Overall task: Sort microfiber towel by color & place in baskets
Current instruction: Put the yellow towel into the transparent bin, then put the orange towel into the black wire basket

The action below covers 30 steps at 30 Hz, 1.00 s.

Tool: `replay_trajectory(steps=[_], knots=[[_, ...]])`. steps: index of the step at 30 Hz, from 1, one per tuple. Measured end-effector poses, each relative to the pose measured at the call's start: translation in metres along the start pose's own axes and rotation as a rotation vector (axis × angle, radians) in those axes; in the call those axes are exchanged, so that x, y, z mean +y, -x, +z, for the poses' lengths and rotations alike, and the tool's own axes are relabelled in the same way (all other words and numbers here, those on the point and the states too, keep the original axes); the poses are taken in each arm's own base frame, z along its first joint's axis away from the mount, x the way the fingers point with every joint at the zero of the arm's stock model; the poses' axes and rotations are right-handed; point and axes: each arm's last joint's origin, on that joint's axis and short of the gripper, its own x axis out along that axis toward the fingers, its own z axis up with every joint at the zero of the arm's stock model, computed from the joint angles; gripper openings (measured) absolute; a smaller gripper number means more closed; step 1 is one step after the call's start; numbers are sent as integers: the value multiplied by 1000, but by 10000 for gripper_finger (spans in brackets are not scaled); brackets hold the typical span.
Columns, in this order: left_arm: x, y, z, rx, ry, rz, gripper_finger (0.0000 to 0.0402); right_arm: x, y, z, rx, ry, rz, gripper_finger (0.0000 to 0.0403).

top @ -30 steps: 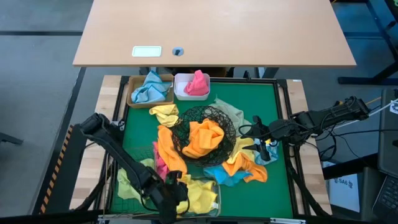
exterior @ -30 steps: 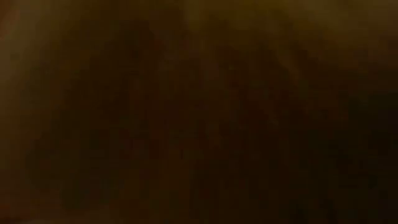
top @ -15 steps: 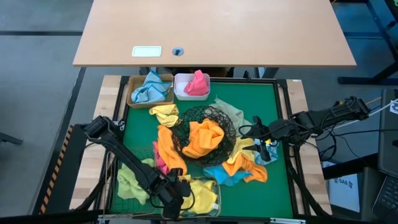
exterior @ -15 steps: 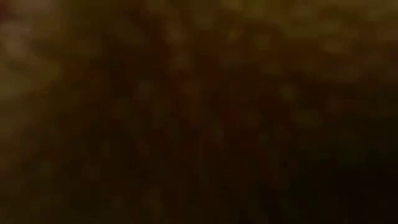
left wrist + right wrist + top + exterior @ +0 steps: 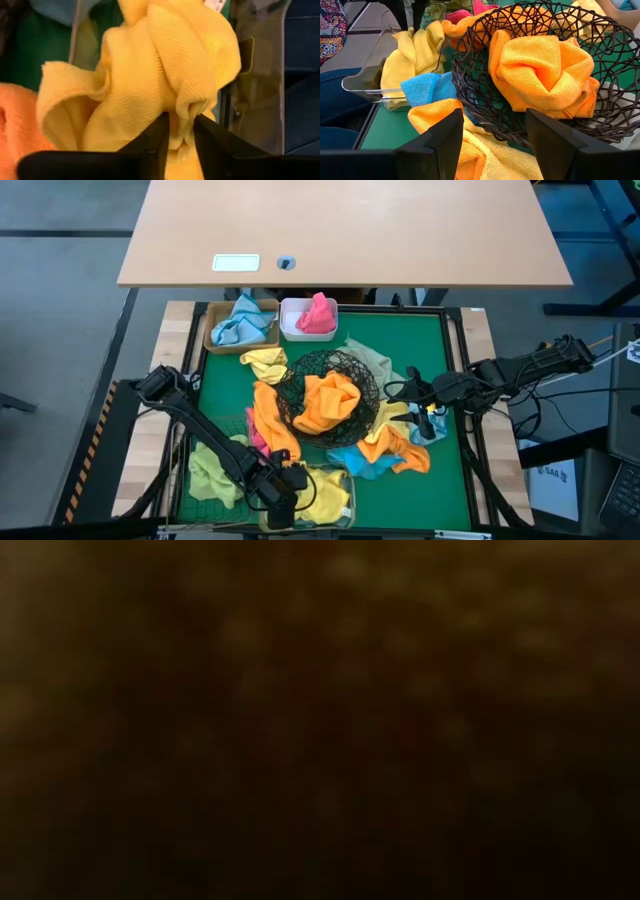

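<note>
High: left gripper (image 5: 285, 485) over the clear box (image 5: 345, 505), yellow towel (image 5: 325, 498) in it; right gripper (image 5: 400, 392) parked beside the wire bowl (image 5: 300, 370).
Low: just dark, nothing readable.
Left wrist: fingers (image 5: 160, 135) opening on yellow towel (image 5: 150, 75).
Right wrist: jaws apart, holding nothing; orange towel (image 5: 545, 70) sits in the bowl (image 5: 485, 105).

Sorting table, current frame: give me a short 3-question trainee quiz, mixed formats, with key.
1. True or false: the left end effector is shut on a yellow towel.
2. Multiple choice: what colour is the towel in the round black wire bowl? A) pink B) orange C) blue
3. Fill in: the pink towel at the far edge lies in the ____ plastic tub.

Key
1. False; its fingers are opening around a fold of the towel over the clear plastic box.
2. B; an orange towel fills it, with the right end effector open beside it.
3. white
</note>
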Motion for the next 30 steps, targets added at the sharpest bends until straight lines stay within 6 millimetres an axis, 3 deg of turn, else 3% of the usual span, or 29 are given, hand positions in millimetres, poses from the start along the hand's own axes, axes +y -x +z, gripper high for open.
replay_trajectory(steps=[4,10,13,17,25,30], knots=[[3,-1,4,16,-19,-18,119,0,0,0,0,0,0,214],[11,2,14,89,14,-100,127,0,0,0,1,0,0,214],[10,11,18,73,15,-107,127,0,0,0,2,0,0,214],[10,38,25,12,7,-104,127,0,0,0,4,0,-1,214],[34,83,23,-93,111,122,127,0,0,0,4,0,-1,214],[48,83,12,-70,155,282,128,0,0,0,4,0,-1,214]])
